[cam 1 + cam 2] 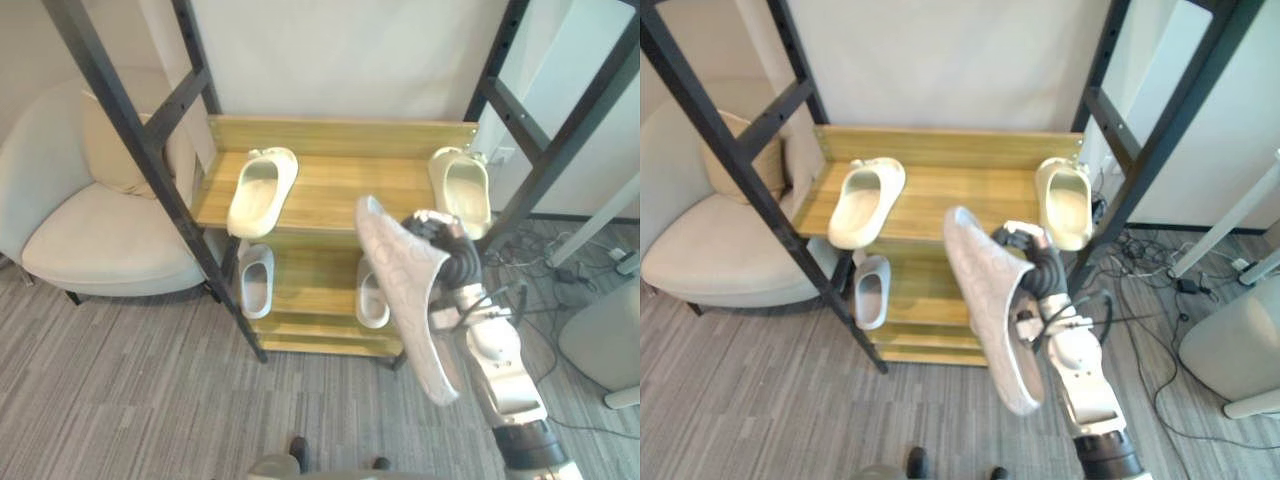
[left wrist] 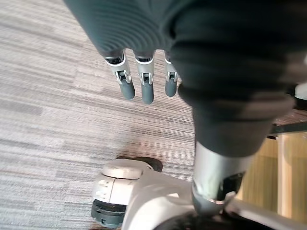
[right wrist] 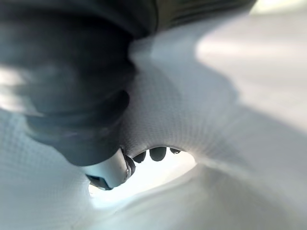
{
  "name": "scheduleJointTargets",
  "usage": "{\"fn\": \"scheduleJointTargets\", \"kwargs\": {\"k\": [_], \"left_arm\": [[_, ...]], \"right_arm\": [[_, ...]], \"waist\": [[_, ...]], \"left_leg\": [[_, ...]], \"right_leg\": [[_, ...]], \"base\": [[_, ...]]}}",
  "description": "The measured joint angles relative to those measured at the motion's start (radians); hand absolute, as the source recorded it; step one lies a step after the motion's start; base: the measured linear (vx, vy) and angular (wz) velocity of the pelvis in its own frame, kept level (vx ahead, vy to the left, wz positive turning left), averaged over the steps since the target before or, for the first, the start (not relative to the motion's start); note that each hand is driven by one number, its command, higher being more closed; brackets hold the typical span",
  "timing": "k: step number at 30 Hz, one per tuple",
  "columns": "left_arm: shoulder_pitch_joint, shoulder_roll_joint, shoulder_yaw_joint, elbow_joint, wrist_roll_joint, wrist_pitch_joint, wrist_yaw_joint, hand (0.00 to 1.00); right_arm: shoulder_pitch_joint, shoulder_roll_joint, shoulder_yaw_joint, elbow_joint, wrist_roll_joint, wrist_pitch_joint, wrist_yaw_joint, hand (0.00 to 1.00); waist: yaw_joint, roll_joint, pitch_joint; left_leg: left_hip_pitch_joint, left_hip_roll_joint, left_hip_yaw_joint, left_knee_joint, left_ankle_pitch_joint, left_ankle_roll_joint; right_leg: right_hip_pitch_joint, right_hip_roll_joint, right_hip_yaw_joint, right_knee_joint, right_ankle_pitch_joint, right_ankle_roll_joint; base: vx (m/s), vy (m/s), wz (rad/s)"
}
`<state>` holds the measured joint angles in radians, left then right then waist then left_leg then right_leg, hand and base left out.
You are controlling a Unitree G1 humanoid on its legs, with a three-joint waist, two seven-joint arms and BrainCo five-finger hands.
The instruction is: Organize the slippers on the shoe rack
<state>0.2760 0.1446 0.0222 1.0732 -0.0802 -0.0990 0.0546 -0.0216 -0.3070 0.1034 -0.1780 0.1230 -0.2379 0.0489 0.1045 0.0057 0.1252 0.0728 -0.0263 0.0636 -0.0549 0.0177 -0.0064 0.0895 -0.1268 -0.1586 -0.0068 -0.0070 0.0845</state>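
Pale grey textured slipper (image 1: 405,290), clasped by the right hand's (image 1: 442,235) curled fingers at centre-right, is not yet shelved; four pale slippers (image 1: 262,190) sit on the wooden shoe rack (image 1: 340,135); left hand (image 2: 139,81) hangs straight-fingered.

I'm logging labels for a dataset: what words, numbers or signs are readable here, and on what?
None can be read. The held slipper in the right hand shows a textured sole without legible print. The cream slippers and the rack carry no visible text.
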Motion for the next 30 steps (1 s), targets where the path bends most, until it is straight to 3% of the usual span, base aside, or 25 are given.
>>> {"fn": "scheduleJointTargets", "kwargs": {"k": [4, 5, 6, 7, 9, 15, 23, 30], "left_arm": [[-0.009, 0.007, -0.021, 0.001, 0.000, -0.002, 0.000, 0.00], [-0.021, 0.006, -0.023, -0.001, 0.000, -0.004, -0.001, 0.00], [-0.034, 0.002, -0.025, -0.003, -0.001, -0.005, -0.001, 0.00], [-0.072, -0.003, -0.034, -0.006, -0.003, -0.010, -0.001, 0.00], [-0.095, -0.003, -0.042, -0.013, -0.008, -0.015, -0.002, 0.00], [-0.123, -0.009, -0.059, -0.022, -0.087, -0.021, -0.015, 0.00], [-0.158, -0.003, -0.090, -0.058, -0.178, -0.024, 0.025, 0.00], [-0.271, -0.005, -0.077, -0.083, -0.231, -0.024, 0.076, 0.00]], "right_arm": [[0.020, -0.016, 0.047, 0.007, -0.006, 0.000, 0.024, 1.00], [0.014, -0.025, 0.067, 0.012, -0.007, 0.000, 0.024, 1.00], [0.002, -0.035, 0.083, 0.023, -0.011, -0.004, 0.027, 1.00], [-0.046, -0.072, 0.117, 0.056, -0.042, -0.008, 0.027, 1.00], [-0.090, -0.097, 0.141, 0.083, -0.047, -0.009, 0.027, 1.00], [-0.228, -0.163, 0.184, 0.137, -0.125, -0.009, -0.016, 1.00], [-0.462, -0.237, 0.264, 0.258, -0.213, -0.017, -0.137, 1.00], [-0.621, -0.220, 0.257, 0.339, -0.246, 0.024, -0.263, 1.00]], "waist": [[-0.001, 0.009, 0.011], [-0.001, 0.016, 0.023], [-0.001, 0.029, 0.043], [-0.002, 0.063, 0.100], [-0.002, 0.077, 0.144], [0.001, 0.061, 0.270], [0.016, 0.056, 0.342], [0.081, 0.041, 0.400]], "left_leg": [[-0.025, 0.002, -0.008, 0.098, -0.053, -0.001], [-0.074, 0.009, -0.014, 0.185, -0.087, 0.003], [-0.122, 0.019, -0.021, 0.275, -0.121, 0.004], [-0.219, 0.050, -0.034, 0.450, -0.192, 0.003], [-0.281, 0.058, -0.047, 0.530, -0.216, 0.002], [-0.487, 0.037, -0.074, 0.758, -0.285, -0.004], [-0.784, 0.030, -0.101, 1.038, -0.340, -0.006], [-1.036, 0.027, -0.129, 1.231, -0.372, -0.026]], "right_leg": [[0.004, -0.004, -0.005, 0.043, -0.026, -0.002], [-0.022, -0.004, -0.010, 0.090, -0.045, -0.007], [-0.046, 0.000, -0.018, 0.135, -0.063, -0.012], [-0.107, 0.017, -0.026, 0.248, -0.105, -0.020], [-0.167, 0.019, -0.030, 0.340, -0.140, -0.023], [-0.406, -0.044, -0.039, 0.684, -0.290, -0.032], [-0.689, -0.094, -0.049, 1.009, -0.391, -0.058], [-0.932, -0.123, -0.053, 1.230, -0.456, -0.080]], "base": [[0.01, 0.005, 0.07], [-0.05, -0.007, 0.15], [-0.17, -0.009, 0.17], [-0.17, -0.009, 0.12], [-0.19, 0.001, 0.15], [-0.20, 0.000, 0.19], [-0.12, -0.013, 0.11], [-0.12, -0.031, 0.07]]}}
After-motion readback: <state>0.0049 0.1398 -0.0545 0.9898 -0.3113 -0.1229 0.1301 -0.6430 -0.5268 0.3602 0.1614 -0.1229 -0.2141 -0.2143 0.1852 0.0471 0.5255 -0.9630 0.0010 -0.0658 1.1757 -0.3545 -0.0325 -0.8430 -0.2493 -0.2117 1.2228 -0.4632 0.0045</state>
